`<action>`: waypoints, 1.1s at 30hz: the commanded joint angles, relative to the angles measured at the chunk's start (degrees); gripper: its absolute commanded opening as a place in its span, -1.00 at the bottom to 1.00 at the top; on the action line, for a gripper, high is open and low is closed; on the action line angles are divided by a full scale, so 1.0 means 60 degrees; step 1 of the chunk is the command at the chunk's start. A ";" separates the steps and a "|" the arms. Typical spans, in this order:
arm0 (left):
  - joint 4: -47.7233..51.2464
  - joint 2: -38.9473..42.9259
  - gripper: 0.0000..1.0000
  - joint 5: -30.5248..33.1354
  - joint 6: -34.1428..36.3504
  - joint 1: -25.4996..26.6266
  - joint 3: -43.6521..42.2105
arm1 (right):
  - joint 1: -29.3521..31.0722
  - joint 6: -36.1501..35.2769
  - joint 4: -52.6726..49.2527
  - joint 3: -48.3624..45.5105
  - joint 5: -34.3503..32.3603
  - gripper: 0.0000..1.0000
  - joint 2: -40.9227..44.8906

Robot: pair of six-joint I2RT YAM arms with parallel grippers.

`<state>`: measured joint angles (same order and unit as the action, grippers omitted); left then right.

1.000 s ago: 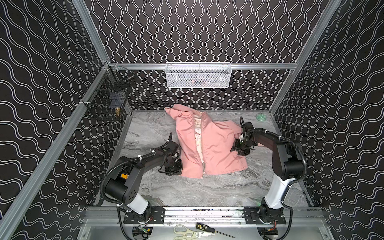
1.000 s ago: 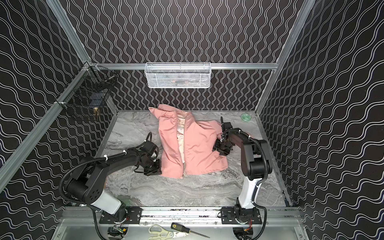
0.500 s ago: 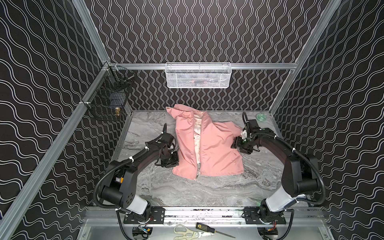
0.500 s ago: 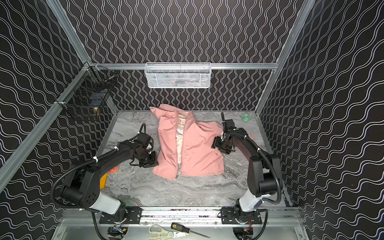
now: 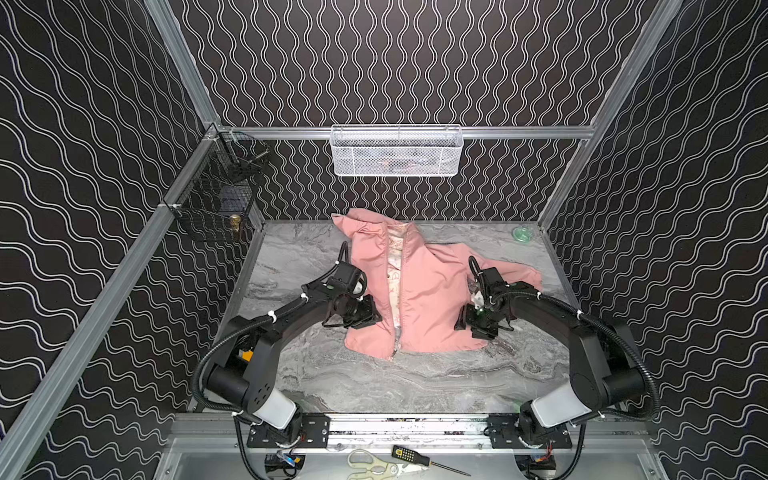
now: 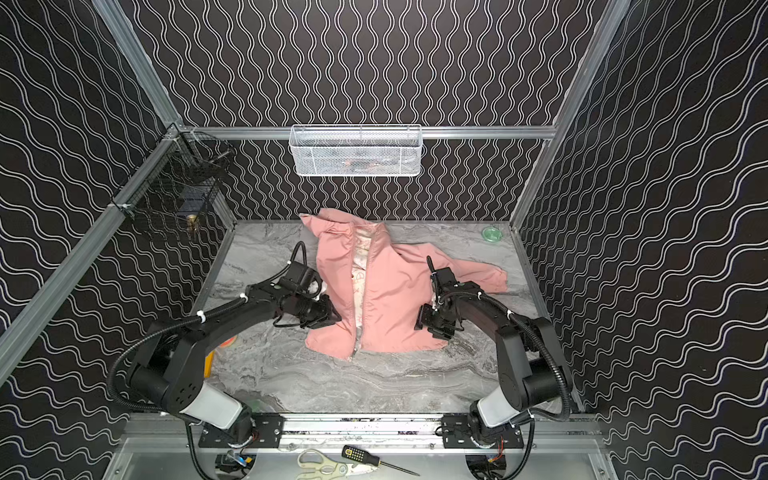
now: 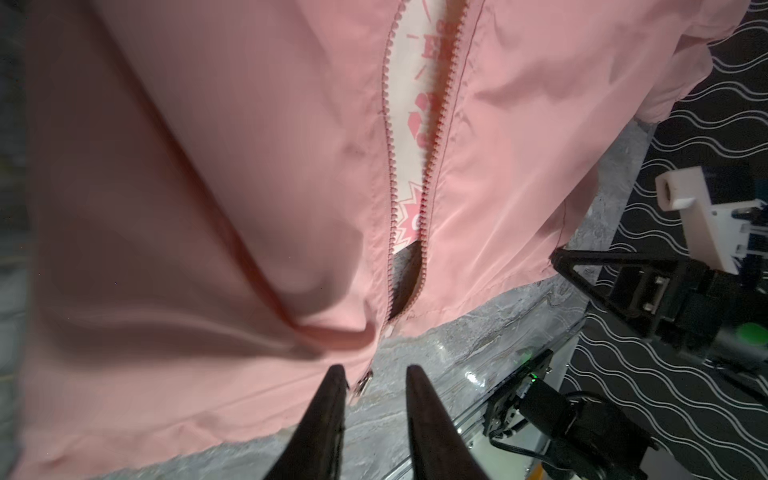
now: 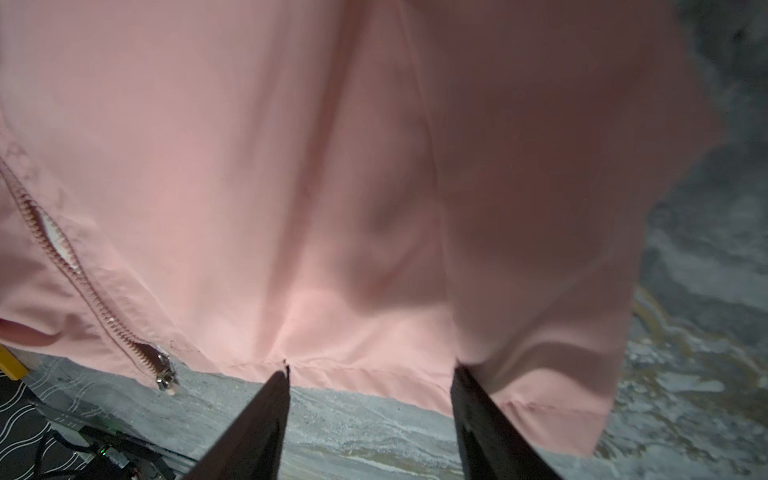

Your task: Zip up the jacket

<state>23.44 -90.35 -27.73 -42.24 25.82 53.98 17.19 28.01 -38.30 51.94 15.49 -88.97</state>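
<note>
Jacket [image 5: 432, 299] unzipped, white basket [image 5: 357, 163] — contents unclear

Grey marbled tabletop [image 5: 374, 374], pink jacket [image 5: 432, 299] lying across its middle, small green round dish [image 5: 522, 234] in far right corner

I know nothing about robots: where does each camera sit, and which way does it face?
Top views: high over the front, looking down and back at the salmon-pink fabric jacket on the grey marbled table; the black left arm and right arm show.
Left wrist: on the left arm, looking along its dark fingers at the jacket's hem.
Right wrist: on the right arm, looking past its dark fingers at the hem.
Shared: both wrist views show the small metal zipper pull.
</note>
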 commanded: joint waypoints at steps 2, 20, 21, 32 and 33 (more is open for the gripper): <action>-0.1177 -0.0573 -0.45 -0.0286 -0.0416 -0.0011 -0.0282 | -0.0014 0.0239 0.0348 -0.0194 -0.0171 0.29 -0.0034; -0.1325 -0.1456 -0.54 -0.0155 0.0281 -0.1095 -0.1139 | -0.1171 -0.0234 0.0174 -0.0294 -0.0669 0.30 -0.0544; -0.1257 -0.1507 -0.53 -0.0169 0.0385 -0.1184 -0.1085 | -0.1222 -0.0255 0.0166 -0.0225 -0.0683 0.30 -0.0604; 0.0252 -0.0736 -0.36 0.0089 0.1226 -0.1394 0.0414 | -0.1342 -0.0325 -0.0533 0.0803 -0.0669 0.31 -0.0129; 0.0395 -0.0483 -0.31 0.0130 0.1326 -0.1379 0.0538 | -0.1342 -0.0332 -0.0618 0.1130 -0.0676 0.32 0.0073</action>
<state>21.65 -96.12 -28.86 -37.26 17.54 55.35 9.10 26.28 -39.40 56.34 11.88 -90.94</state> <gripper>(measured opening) 0.325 0.657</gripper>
